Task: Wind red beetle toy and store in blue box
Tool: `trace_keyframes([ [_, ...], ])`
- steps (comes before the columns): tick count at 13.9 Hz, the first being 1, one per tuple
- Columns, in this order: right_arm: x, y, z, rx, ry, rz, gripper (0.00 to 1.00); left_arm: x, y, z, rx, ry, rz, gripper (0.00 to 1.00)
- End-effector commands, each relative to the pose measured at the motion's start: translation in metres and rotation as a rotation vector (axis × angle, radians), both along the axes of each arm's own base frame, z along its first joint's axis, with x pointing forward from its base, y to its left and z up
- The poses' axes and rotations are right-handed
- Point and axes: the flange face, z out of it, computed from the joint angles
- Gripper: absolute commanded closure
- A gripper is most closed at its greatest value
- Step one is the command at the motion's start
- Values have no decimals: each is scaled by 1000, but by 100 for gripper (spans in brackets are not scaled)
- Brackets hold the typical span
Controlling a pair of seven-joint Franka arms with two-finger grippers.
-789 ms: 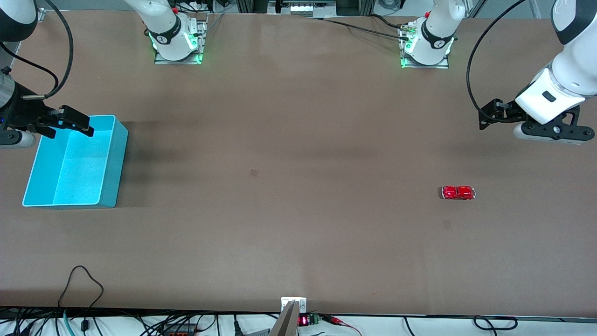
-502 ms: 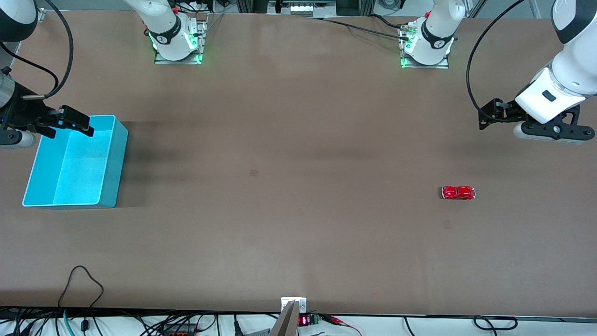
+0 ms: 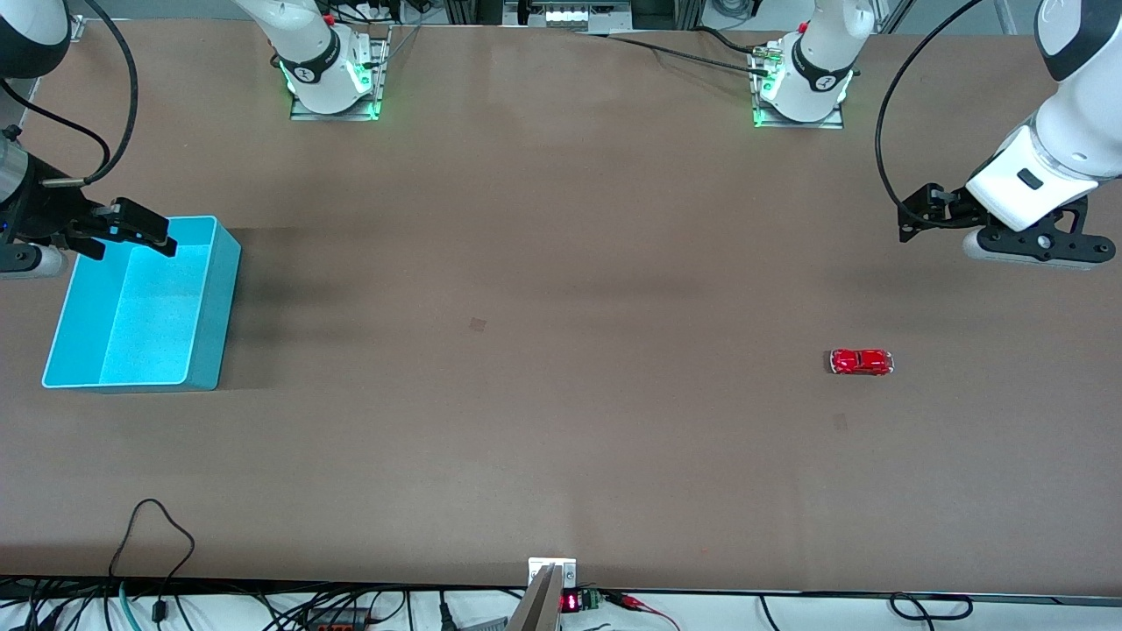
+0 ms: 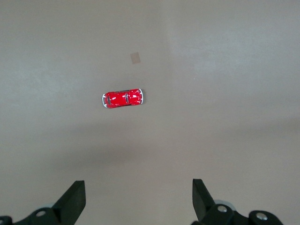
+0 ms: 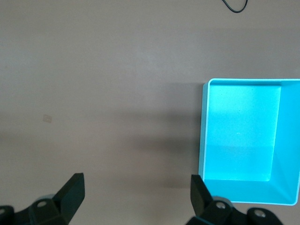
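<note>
The red beetle toy stands on the brown table toward the left arm's end, and it also shows in the left wrist view. My left gripper hangs in the air over the table closer to the robots' bases than the toy, open and empty. The blue box stands empty at the right arm's end and also shows in the right wrist view. My right gripper hovers by the box's rim nearest the bases, open and empty.
Small tape patches lie on the table, one mid-table and one just nearer the front camera than the toy. A black cable loop lies at the table's front edge. The two arm bases stand along the back edge.
The left gripper has barely moved. The toy, the box and the right arm have not moved.
</note>
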Motion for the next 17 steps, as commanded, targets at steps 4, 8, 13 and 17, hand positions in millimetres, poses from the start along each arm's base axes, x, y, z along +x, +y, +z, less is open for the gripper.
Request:
trace_keyframes([
  [4, -4, 2, 5, 7, 3, -1, 0, -5, 1, 1, -15, 60, 11, 0],
  [8, -4, 1, 4, 7, 5, -10, 0, -5, -6, -2, -14, 74, -7, 0],
  [13, -3, 1, 3, 7, 5, -11, 0, -17, -14, -22, -1, 225, -34, 0],
  [17, -3, 1, 3, 7, 5, -12, 0, -12, -18, -40, -19, 277, -203, 0],
])
